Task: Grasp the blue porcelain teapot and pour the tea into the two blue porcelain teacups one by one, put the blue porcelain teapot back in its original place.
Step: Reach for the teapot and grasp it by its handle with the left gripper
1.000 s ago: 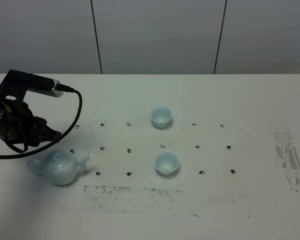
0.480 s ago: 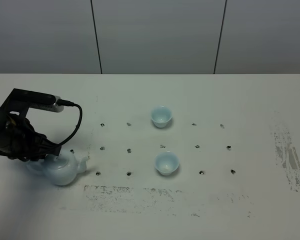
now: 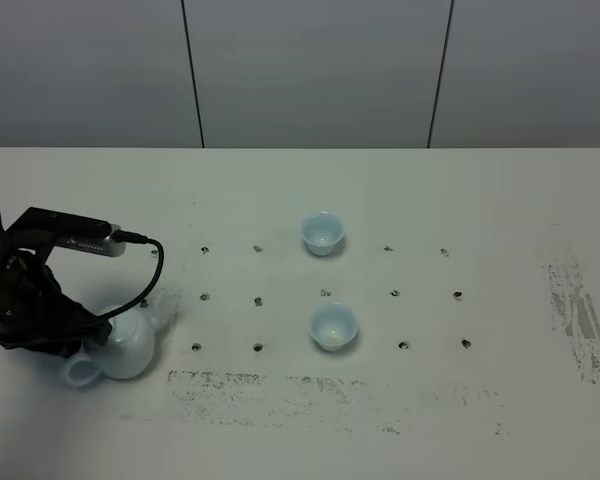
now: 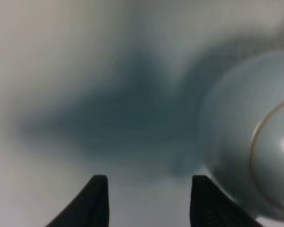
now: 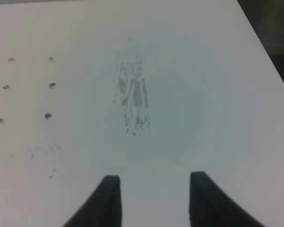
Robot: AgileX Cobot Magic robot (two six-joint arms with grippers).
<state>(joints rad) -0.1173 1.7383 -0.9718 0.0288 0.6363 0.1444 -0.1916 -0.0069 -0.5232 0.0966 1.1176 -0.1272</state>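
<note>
Pale-blue porcelain teapot (image 3: 128, 345) stands upright on the white surface (image 3: 480, 200), far left and not lifted, its loop handle toward the front-left. Left arm (image 3: 30, 290) is crowded right against it and hides the lid side. In the left wrist view the left tool (image 4: 150, 203) has its jaws apart with nothing between them. The blurred teapot (image 4: 255, 156) bulges just beside one finger, and whether they touch cannot be told. No grip is shown. Right tool (image 5: 154, 198) is parted and holds nothing, over bare surface by a grey scuff (image 5: 132, 99).

Progress looks like the very start: grasp not yet made, both pours and the return all left. Far teacup (image 3: 322, 232) and near teacup (image 3: 334, 326) are upright and look empty, though too small to be sure.

Room: the stretch from teapot to teacups carries only small holes, so the path looks open. The teacups sit one behind the other, near each other, so tilting over the near one likely needs care for the far one. The black cable (image 3: 145, 250) loops close above the teapot. The surface's edge shows in the right wrist view, not far from the right tool.
</note>
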